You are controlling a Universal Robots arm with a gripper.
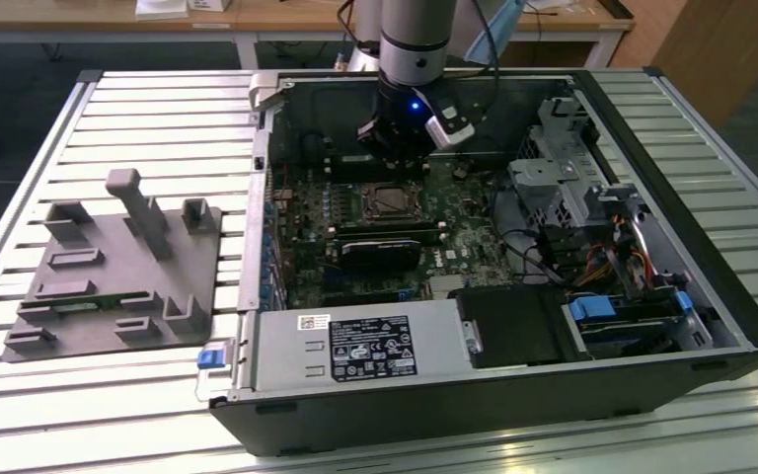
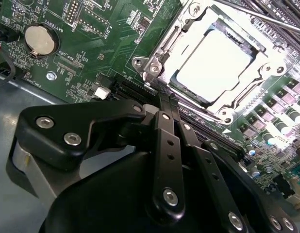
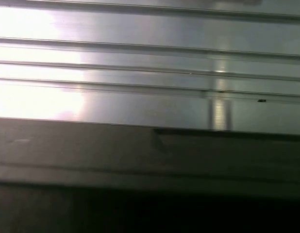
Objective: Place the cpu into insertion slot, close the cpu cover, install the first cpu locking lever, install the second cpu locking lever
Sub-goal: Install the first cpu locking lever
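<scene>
The cpu (image 2: pixel 215 63), its silver top bright under the light, lies in the insertion slot (image 1: pixel 390 200) on the green motherboard. The cpu cover (image 2: pixel 162 51), a silver frame, lies flat around it with the chip showing through its window. A thin metal lever rod (image 2: pixel 266 18) runs past one corner of the socket. My gripper (image 2: pixel 168 99) is shut with its black fingers (image 2: pixel 164 145) pressed together and nothing between them. Its tip hangs just short of the cover's edge. In the exterior view the gripper (image 1: pixel 398 156) hovers a little beyond the socket, inside the case.
The open computer case (image 1: pixel 734 296) lies on a slatted metal table (image 3: pixel 140 97). A black card (image 1: pixel 382 252), the power supply (image 1: pixel 359 348) and the drive cage with cables (image 1: pixel 576 197) crowd around the socket. A grey fixture (image 1: pixel 110 267) stands at the exterior view's left. A coin battery (image 2: pixel 39 40) sits on the board.
</scene>
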